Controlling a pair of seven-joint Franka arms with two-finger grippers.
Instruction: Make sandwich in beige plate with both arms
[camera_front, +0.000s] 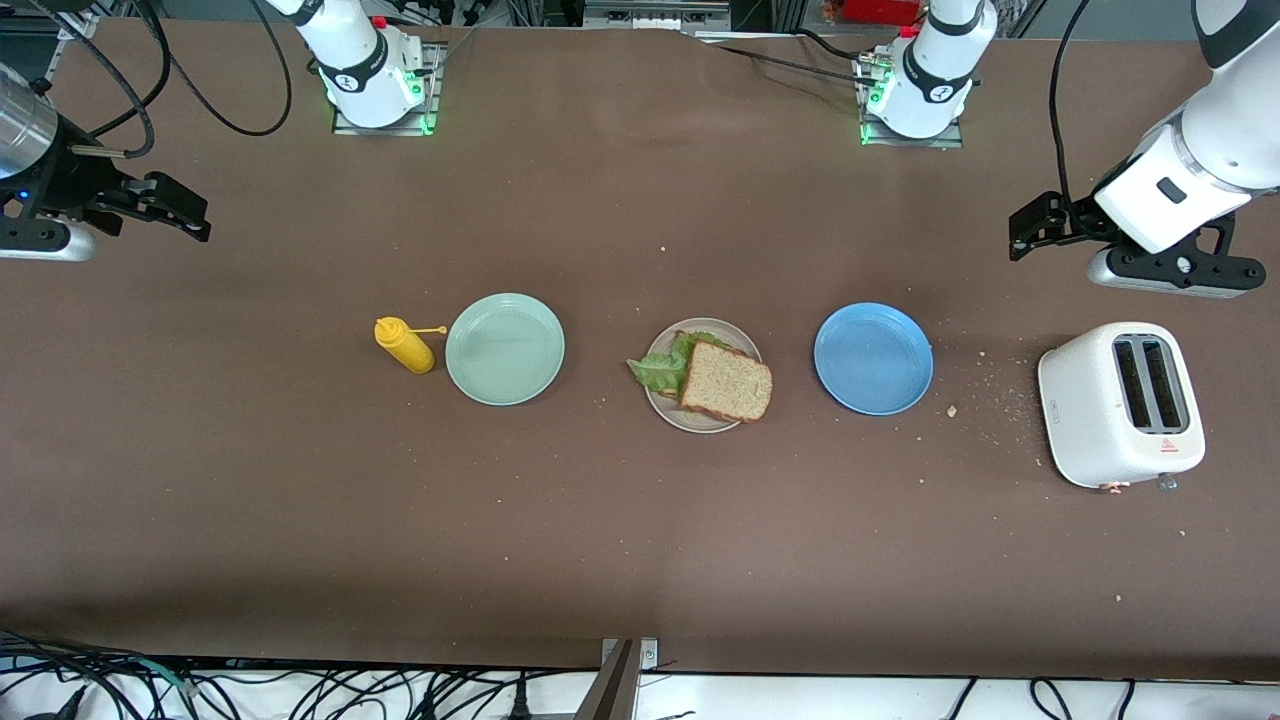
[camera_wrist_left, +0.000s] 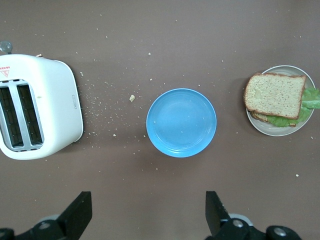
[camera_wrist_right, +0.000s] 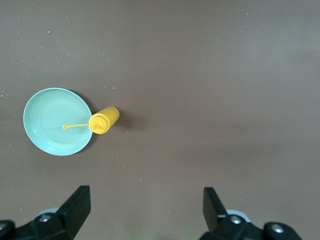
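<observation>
Right now I am seeing the sandwich (camera_front: 718, 380), speckled tan wholegrain toast over a ruffled green lettuce leaf, sitting on the round pale beige plate (camera_front: 664, 404) mid-desk. A smooth round blue plate (camera_front: 873, 359) is lying beside it toward the left arm's end, then a glossy white two-slot toaster (camera_front: 1120, 405) with crumbs scattered between them. Toward the right arm's end are lying a round mint-green plate (camera_front: 505, 349) and, just beside it, a yellow squeeze bottle (camera_front: 404, 345). Both arms are waiting: the left pincer (camera_front: 1030, 226) is hanging open over bare brown desk (camera_front: 640, 540) near the toaster, and the right pincer (camera_front: 180, 208) is hanging open over bare desk, well apart from the bottle.
</observation>
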